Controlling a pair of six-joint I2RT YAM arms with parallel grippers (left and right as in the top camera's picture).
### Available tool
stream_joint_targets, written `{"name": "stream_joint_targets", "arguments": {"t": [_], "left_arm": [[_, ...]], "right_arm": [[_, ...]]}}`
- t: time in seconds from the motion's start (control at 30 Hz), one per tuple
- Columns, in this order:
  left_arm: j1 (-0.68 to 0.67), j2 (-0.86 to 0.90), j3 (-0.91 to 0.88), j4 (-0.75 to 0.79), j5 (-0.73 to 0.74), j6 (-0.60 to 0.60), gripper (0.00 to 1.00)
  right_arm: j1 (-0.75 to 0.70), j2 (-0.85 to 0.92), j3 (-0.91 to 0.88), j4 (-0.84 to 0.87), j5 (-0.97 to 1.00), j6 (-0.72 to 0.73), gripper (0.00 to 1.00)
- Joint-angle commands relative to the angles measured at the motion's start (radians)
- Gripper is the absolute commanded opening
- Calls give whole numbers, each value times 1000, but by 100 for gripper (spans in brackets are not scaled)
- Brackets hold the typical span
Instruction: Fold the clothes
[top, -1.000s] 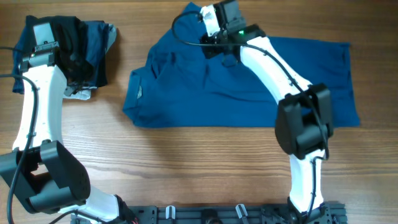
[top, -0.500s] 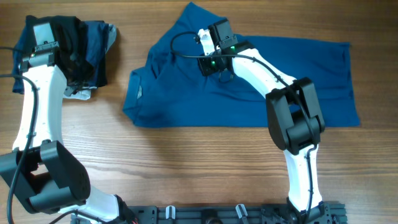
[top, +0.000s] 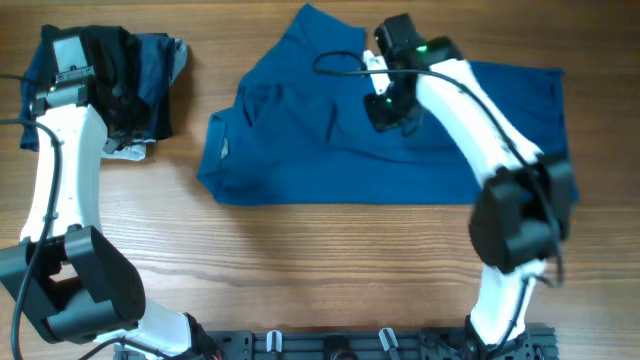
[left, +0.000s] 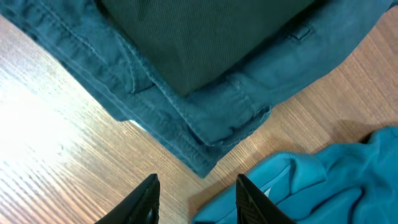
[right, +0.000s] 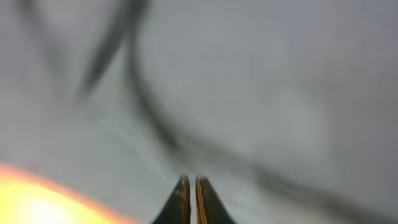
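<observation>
Overhead: polo shirt (top: 320, 150) spread flat, tbl (top: 330, 270) wood along near edge.

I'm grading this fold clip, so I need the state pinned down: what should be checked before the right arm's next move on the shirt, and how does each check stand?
1. The shirt lies flat: not ok, its left part is rumpled.
2. The right gripper is over the shirt: ok.
3. The right jaws hold cloth: cannot tell; they look shut, but the wrist view is blurred.
4. The left gripper is off the shirt: ok, open, by the folded pile.
</observation>
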Motion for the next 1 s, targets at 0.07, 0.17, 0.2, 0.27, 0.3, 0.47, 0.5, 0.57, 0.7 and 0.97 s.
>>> {"name": "stream_joint_targets", "arguments": {"t": [0.07, 0.17, 0.2, 0.27, 0.3, 0.47, 0.5, 0.57, 0.7, 0.97], "left_arm": [[2, 11, 6, 4, 5, -3, 39], [2, 11, 6, 3, 5, -3, 40], [2, 11, 6, 3, 5, -3, 40], [2, 11, 6, 4, 5, -3, 40], [2, 11, 6, 4, 5, -3, 40], [2, 11, 6, 2, 5, -2, 40], [2, 11, 6, 0, 5, -3, 40], [2, 11, 6, 0, 5, -2, 40], [2, 11, 6, 0, 5, -3, 42], [2, 11, 6, -3, 5, -3, 42]], "right_arm": [[6, -38, -66, -116, -182, 77, 4], [13, -37, -186, -34, -211, 100, 4], [18, -37, -230, 8, -211, 103, 4], [27, -37, -306, 78, -211, 110, 4], [29, -37, -338, 115, -208, 124, 4], [28, -36, -391, 249, -115, 158, 4], [28, -36, -391, 259, -115, 158, 4], [28, -36, -391, 267, -116, 159, 4], [28, -36, -404, 277, -113, 181, 4], [28, -36, -456, 442, 85, 234, 4]]}}
